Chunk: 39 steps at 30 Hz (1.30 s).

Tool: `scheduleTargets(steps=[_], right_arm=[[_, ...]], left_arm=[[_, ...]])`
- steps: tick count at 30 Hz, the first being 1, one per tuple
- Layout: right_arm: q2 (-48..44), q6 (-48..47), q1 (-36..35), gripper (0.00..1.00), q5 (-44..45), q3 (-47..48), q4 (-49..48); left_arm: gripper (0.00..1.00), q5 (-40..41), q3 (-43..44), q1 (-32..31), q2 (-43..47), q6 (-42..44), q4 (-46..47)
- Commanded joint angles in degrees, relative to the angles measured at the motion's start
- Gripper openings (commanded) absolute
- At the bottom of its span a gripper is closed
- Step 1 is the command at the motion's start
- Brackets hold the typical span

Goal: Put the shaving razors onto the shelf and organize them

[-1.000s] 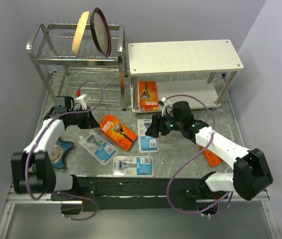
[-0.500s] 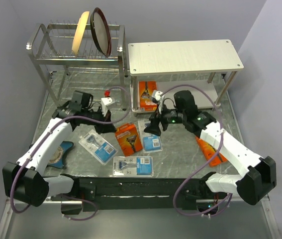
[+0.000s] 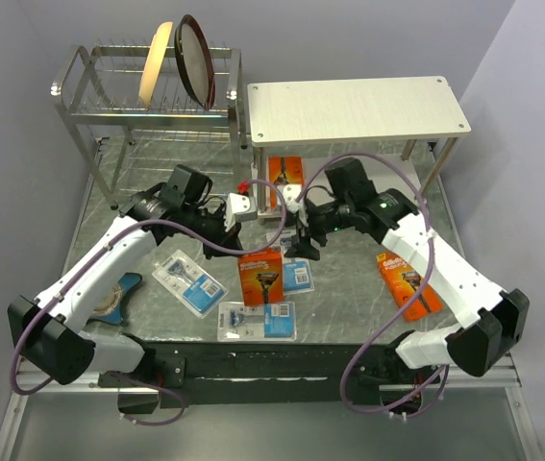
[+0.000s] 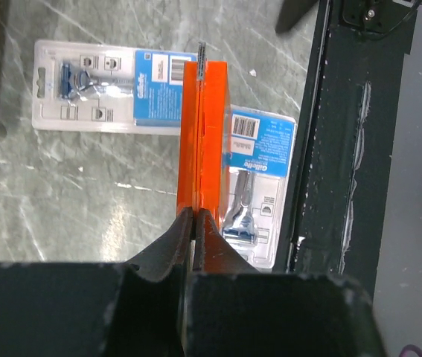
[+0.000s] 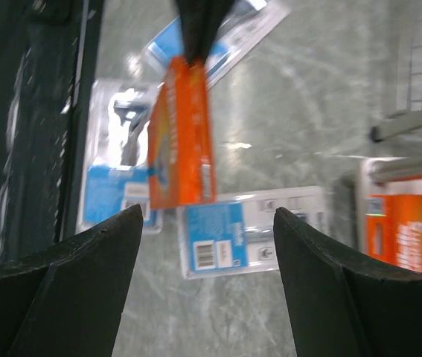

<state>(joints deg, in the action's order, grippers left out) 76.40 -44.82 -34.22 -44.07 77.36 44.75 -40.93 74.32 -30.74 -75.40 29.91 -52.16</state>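
Orange card of one razor pack point(image 4: 205, 141) is pinched by its edge in the clenched left gripper point(image 4: 194, 217), hanging just ahead of the fingertips, above clear packs point(image 4: 114, 71) on the table point(image 4: 47, 186). Facing it, the right gripper point(image 5: 205, 223) is spread wide, grasping nothing. A handover seems intended, though blur leaves doubt; the pack should be held steady until gripped by its free end, then released for the shelf point(image 3: 359, 106).

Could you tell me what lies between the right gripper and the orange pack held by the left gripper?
Nothing: in the right wrist view, the orange pack hangs ahead of the right gripper, only air between.
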Motion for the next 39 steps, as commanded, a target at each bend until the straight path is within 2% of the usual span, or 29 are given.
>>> scheduleTargets(steps=[1, 12, 18, 25, 29, 35, 36, 37, 39], right_arm=[[1.9, -8.1, -2.9, 0.78, -1.0, 0.9, 7.2], [3.7, -1.9, -8.2, 0.77, 0.0, -2.4, -1.6], [4.7, 9.6, -8.3, 0.75, 2.0, -2.3, -11.6], [7.9, 5.3, -8.4, 0.74, 2.6, -0.5, -8.9], [8.6, 6.1, -8.6, 0.7, 1.5, -1.5, -8.9], [9.0, 8.0, -9.6, 0.54, 3.2, -3.5, -11.6], [9.0, 8.6, -9.7, 0.49, 4.2, -3.8, -12.1], [8.9, 9.1, -9.8, 0.37, 4.7, -4.1, -13.2], [8.9, 9.8, -9.8, 0.28, 5.7, -4.9, -13.7]], left_arm=[[0.01, 0.5, 2.9, -1.3, -0.5, 1.2, 1.1], [0.01, -1.8, 4.2, -2.0, -1.3, -0.2, 2.4], [0.01, -3.0, 5.3, -3.7, -2.7, 0.7, 1.0], [0.01, -4.2, 5.0, -5.1, -3.2, 0.3, 1.4], [0.01, -4.3, 5.7, -5.1, -3.2, -1.3, 2.9], [0.01, -7.1, 5.7, -4.9, -3.0, -3.2, 4.1], [0.01, -7.5, 5.6, -4.9, -2.9, -3.0, 3.9], [0.01, -7.7, 5.3, -4.9, -2.7, -2.9, 3.9], [0.01, -8.6, 4.7, -4.9, -2.4, -2.5, 3.5]])
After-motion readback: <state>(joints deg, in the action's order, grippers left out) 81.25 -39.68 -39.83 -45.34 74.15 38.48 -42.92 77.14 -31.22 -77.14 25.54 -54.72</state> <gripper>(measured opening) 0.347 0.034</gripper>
